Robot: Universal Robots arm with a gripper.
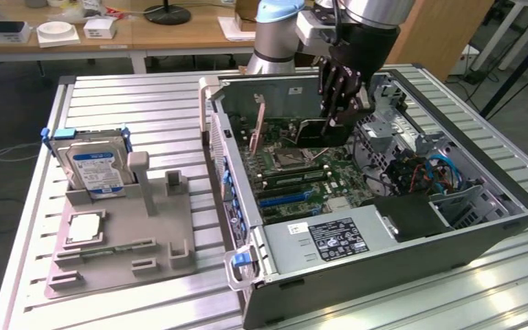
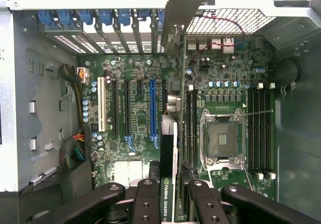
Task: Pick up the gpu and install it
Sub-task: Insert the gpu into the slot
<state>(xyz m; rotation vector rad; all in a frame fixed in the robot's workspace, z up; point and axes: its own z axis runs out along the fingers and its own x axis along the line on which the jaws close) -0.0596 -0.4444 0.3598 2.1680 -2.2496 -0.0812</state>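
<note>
Gripper [image 2: 171, 196] clamps the gpu [image 2: 169, 143] edge-on above the motherboard [image 2: 131, 68].

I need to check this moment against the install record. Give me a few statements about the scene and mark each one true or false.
1. The jaws are closed on the gpu, holding it above the motherboard. True.
2. The hard drive lies inside the computer case. False: it stands in the grey holder outside the case, on the exterior view's left.
3. The long blue slot on the motherboard has no card in it. True.
4. The computer case is closed up. False: it lies open, with the motherboard exposed.
</note>
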